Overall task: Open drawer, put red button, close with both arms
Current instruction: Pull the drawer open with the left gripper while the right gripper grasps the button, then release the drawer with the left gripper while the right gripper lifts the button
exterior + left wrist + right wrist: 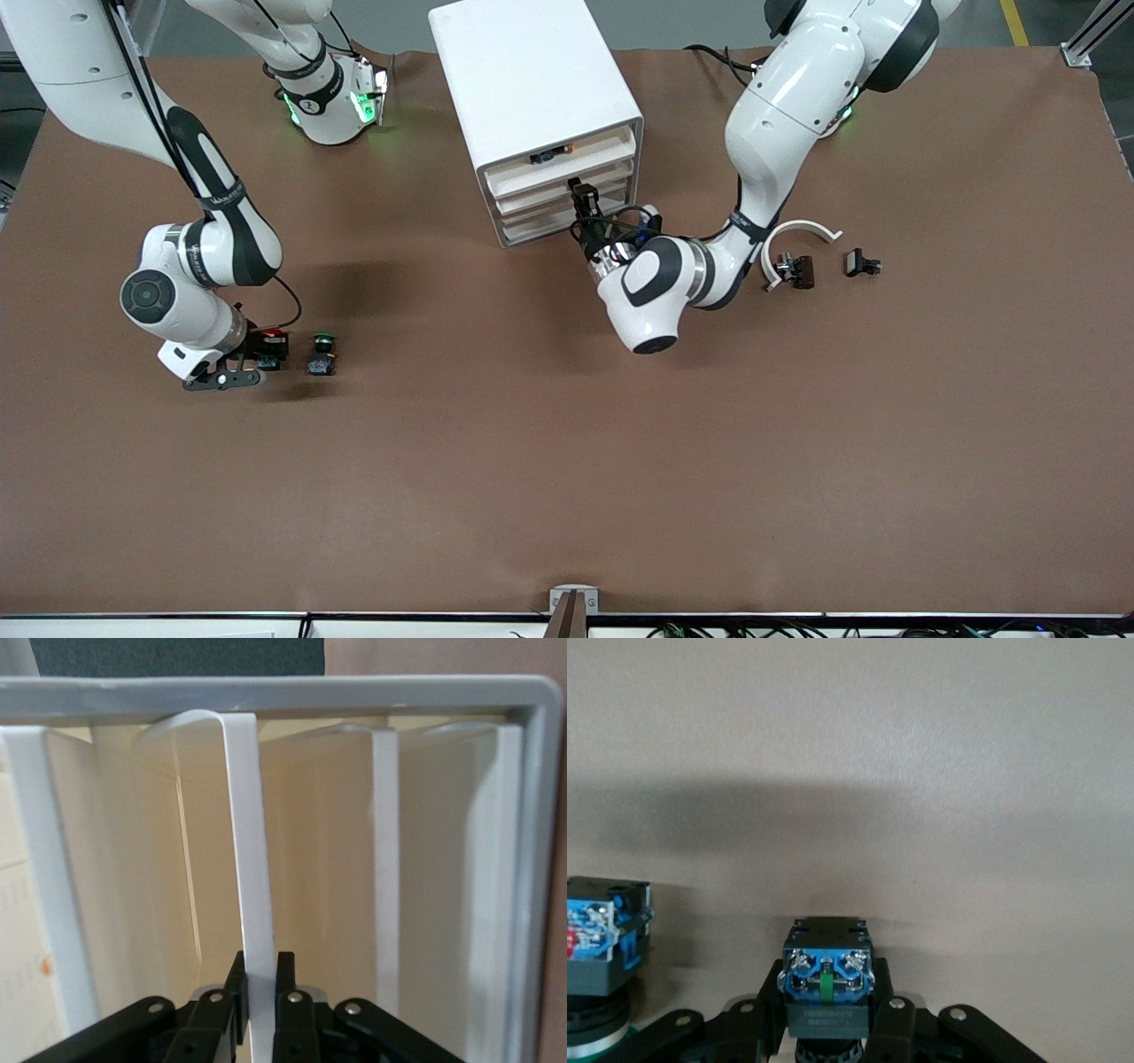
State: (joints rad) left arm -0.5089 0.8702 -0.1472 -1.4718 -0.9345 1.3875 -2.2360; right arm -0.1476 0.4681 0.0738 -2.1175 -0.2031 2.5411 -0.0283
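The left gripper (258,992) pinches a drawer handle (248,842), fingers narrow; the right gripper (828,1014) clamps the red button (827,979) on the worktop (567,461). Pull next, I reckon; then lift.

Your work surface is a wide table covered in matte brown sheeting (549,461). Toward the robots' bases you have a white plastic drawer cabinet (532,89) standing on it, its drawer fronts facing the front camera. At the right arm's end, a small red-capped push-button switch (273,344) sits just beside a similar green-capped one (322,353). At the left arm's end lie a curved white plastic arc (796,241), a dark brown block-shaped part (797,270) and a small black clip-like part (861,263).
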